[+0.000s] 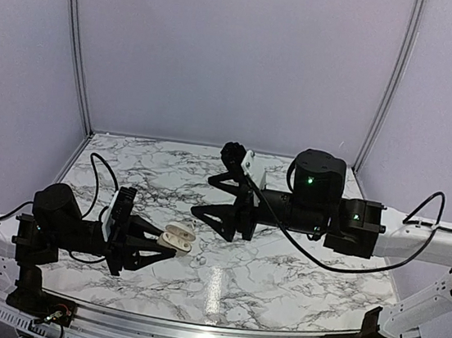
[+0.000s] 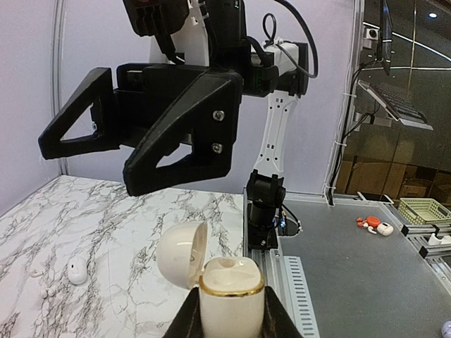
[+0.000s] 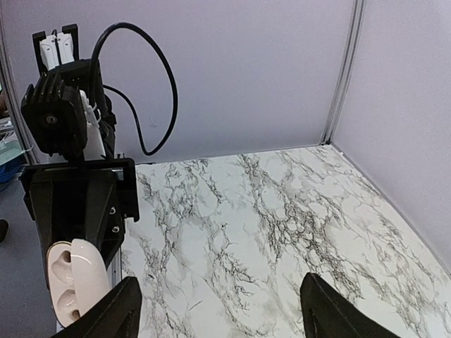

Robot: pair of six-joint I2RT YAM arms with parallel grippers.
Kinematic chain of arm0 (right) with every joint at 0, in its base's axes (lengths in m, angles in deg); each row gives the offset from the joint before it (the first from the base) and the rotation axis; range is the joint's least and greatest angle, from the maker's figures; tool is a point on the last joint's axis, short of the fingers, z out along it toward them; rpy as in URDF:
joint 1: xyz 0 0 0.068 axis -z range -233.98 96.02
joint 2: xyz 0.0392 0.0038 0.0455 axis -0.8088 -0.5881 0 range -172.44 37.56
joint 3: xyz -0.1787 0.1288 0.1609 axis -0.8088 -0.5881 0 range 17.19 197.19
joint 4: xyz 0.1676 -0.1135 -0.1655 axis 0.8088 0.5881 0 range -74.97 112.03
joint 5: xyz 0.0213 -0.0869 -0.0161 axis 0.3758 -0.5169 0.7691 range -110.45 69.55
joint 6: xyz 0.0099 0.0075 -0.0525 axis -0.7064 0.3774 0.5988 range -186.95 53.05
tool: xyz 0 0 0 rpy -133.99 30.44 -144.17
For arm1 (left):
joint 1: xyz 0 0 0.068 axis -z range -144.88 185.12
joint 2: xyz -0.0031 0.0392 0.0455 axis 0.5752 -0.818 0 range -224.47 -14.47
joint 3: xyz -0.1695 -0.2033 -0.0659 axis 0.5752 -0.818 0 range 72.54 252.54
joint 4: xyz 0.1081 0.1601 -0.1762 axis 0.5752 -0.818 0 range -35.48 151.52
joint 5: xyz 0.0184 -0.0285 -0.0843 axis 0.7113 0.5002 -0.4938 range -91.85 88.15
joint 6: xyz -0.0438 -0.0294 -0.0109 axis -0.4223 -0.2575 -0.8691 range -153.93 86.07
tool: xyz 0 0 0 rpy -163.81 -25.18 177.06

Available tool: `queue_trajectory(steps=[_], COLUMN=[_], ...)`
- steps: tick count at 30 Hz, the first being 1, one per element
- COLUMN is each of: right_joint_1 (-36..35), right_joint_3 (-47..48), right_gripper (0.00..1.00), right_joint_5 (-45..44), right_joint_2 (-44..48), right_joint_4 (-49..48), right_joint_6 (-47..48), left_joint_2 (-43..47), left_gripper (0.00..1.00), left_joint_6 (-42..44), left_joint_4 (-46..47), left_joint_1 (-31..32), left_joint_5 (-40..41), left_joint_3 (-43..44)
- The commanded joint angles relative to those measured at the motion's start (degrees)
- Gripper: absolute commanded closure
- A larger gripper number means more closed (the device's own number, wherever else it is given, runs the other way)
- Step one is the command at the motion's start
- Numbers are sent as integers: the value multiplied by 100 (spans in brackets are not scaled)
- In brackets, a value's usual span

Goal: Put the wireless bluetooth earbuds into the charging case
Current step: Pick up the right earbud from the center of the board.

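- Gripping the case [image 2: 231, 299] by its body, the left jaws are closed on it and hold it off the bench [image 1: 295, 276].
- We see the lid [image 2: 182, 253] hinged open, swung to the left side in the left wrist view.
- The case's open side faces the right jaws.
- Right jaws are spread wide with nothing between them, hanging in the air above the bench, tips pointing toward the case and near it, not touching.
- We spot one earbud [image 2: 77, 270] lying on the bench, well apart from the case, held by nothing.
- A tiny white speck lies just beside that earbud; too small for us to tell what it is.
- We see that the case's sockets hold nothing.
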Motion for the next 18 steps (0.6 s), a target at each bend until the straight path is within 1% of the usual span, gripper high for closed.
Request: queue_trajectory(steps=[1,4,6,8,11,14,16,18], right_joint_1=[15,14,14,14,14,40,231,606], right_joint_3=[234,199,205,232,157,116,-27,-225], right_gripper=[23,23,23,23,23,23,24,25], right_joint_5=[-100,-10,-103,-166,100,137,309,676], right_joint_2=[113,213,298,400,553,528,524,561], right_joint_4=[-139,-167,-133,-65,-104,81,71,-57], right_joint_6=[-16,49,104,161,198,171,-8,-296], left_joint_2=[76,154,229,305,405,572,680,776], left_gripper=[100,100,100,100,100,100,100,100], left_joint_6=[-135,-256,-291,-330,-337,-316,-281,-259], left_joint_4=[19,19,19,21,20,19,19,19], left_joint_1=[28,18,5,-26,-56,-73,-85,-107], left_joint_5=[31,288,437,489,522,605,672,735], left_joint_3=[20,-15,-74,-119,-188,-293,-364,-438])
